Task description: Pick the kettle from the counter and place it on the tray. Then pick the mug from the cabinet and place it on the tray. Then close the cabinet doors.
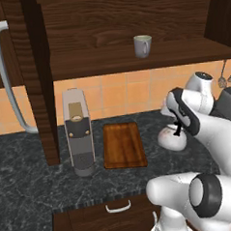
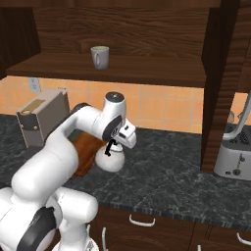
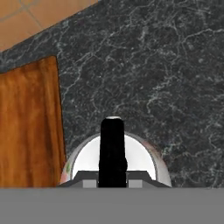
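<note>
1. Left of the tray [image 1: 123,145], a grey coffee machine [image 1: 78,138] stands on the counter [image 1: 30,190].
2. Just right of the tray, the kettle [image 1: 171,139] sits on the stone; my gripper [image 1: 177,129] sits at its black handle [image 3: 112,151], grip state unclear.
3. Above the tray, the mug [image 1: 142,45] rests on the open cabinet [image 1: 131,24] shelf.

2 base cameras look forward and down from behind the arm, left and right, sharing the counter [image 1: 24,181], tray [image 1: 123,145] and mug [image 1: 142,45]. The hand camera looks closely down on the kettle [image 3: 140,153].
</note>
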